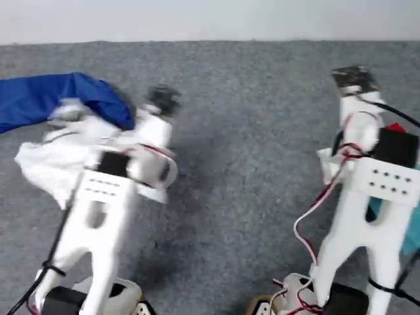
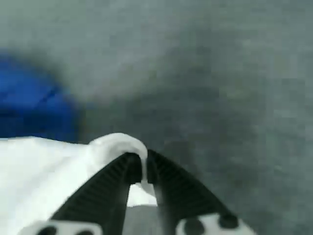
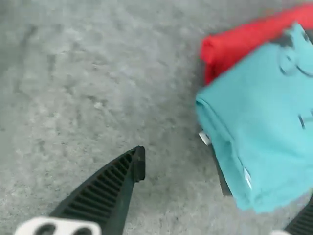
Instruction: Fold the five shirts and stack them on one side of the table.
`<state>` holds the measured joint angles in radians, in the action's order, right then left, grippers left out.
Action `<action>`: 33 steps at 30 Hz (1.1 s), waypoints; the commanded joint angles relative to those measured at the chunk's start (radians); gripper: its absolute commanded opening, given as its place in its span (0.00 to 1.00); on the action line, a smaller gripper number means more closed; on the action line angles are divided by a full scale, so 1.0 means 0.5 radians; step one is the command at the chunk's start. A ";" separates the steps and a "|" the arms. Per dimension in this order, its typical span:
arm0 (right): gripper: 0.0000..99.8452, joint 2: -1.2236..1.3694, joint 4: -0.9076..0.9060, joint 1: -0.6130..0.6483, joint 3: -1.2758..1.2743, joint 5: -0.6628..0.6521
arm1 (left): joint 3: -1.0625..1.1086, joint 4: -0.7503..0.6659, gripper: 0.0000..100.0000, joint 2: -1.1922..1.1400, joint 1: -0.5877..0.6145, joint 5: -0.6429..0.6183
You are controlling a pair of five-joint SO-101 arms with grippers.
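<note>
**High view.** Found the left gripper (image 1: 162, 100) near 10 o'clock on the grey table (image 1: 262, 164), reaching out over a crumpled white shirt (image 1: 46, 161) at 9 o'clock. Noted a blue shirt (image 1: 36, 98) bunched just behind it toward 10 o'clock, touching the white one. Logged the right gripper (image 1: 354, 77) at 2 o'clock above bare table. Logged a red shirt (image 1: 396, 127) and a teal shirt (image 1: 413, 230) at 3 to 4 o'clock, partly hidden behind that arm. Judged the 3 o'clock side to be the stacking side and the 9 o'clock side the heap not yet folded.

**Left wrist view.** Saw the left gripper (image 2: 140, 164) pressed together on a raised fold of the white shirt (image 2: 39, 176), pinching it. Saw the blue shirt (image 2: 29, 103) just beyond the white cloth. Judged the grip to be at an edge, probably for pulling this shirt off the heap toward the open middle for spreading.

**Right wrist view.** Saw one finger (image 3: 122, 186) over bare table and the tip of the other at the far corner: spread wide, holding nothing. Found the teal shirt (image 3: 254, 132) folded square, overlapping the red shirt (image 3: 244, 41). Noted a dark strip under the teal edge; could not tell what. Judged the right arm to be parked beside the stack, clear of the working area and free to take a second corner.
</note>
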<state>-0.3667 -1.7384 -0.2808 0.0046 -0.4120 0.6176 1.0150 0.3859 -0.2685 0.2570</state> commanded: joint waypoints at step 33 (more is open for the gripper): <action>0.49 -0.054 0.465 0.262 -0.749 0.003 | -2.438 1.424 0.01 -0.939 0.206 0.473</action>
<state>-0.3667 -1.5881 -0.2854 -0.3130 -0.4120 -0.5669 1.7254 -0.1020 -0.2194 0.4841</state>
